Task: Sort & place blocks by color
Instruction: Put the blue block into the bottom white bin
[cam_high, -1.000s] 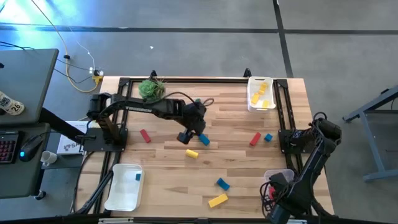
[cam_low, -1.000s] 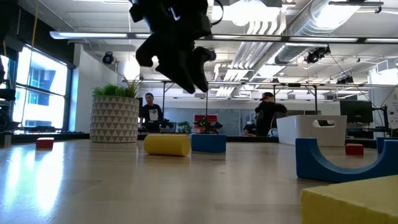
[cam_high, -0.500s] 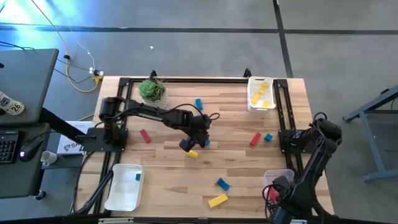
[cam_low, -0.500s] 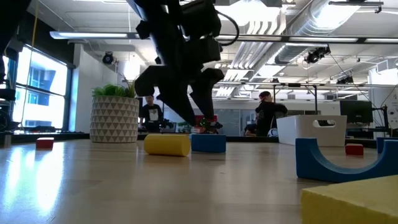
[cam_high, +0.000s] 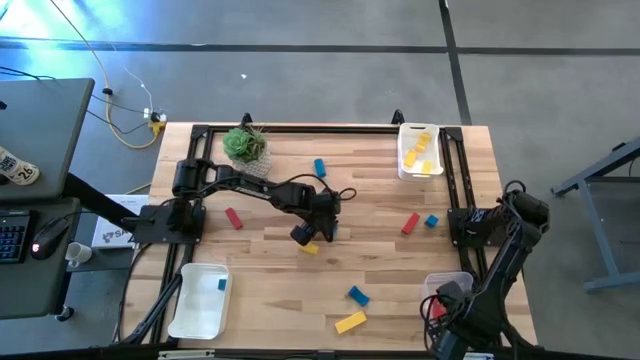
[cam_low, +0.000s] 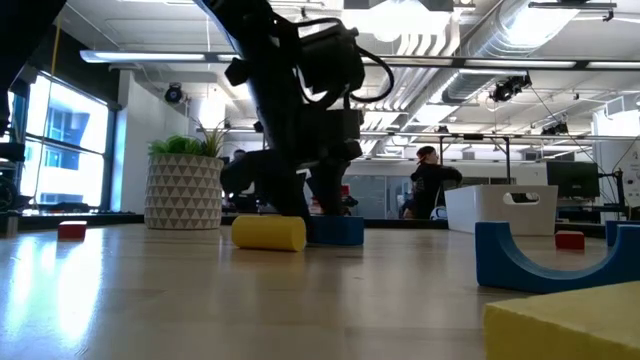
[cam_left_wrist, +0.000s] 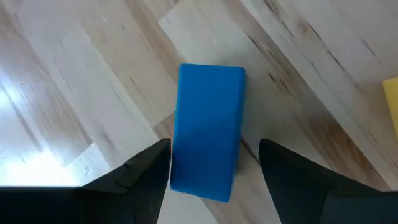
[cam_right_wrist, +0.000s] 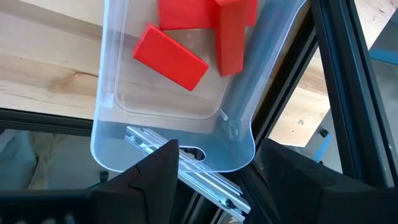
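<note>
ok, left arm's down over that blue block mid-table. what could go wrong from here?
1. The left gripper is open astride the blue block, which lies slightly askew between the fingers; closing may twist it.
2. A yellow cylinder lies right beside it; a finger could nudge it rolling.

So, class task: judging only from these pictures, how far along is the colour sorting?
Done: yellow blocks lie in the far white tray, red blocks in the clear tray, one blue in the near white tray.
In hand: the left gripper, jaws open, straddles a blue block on the table.
Left: scattered loose blocks. The right gripper hangs open over the clear tray.
</note>
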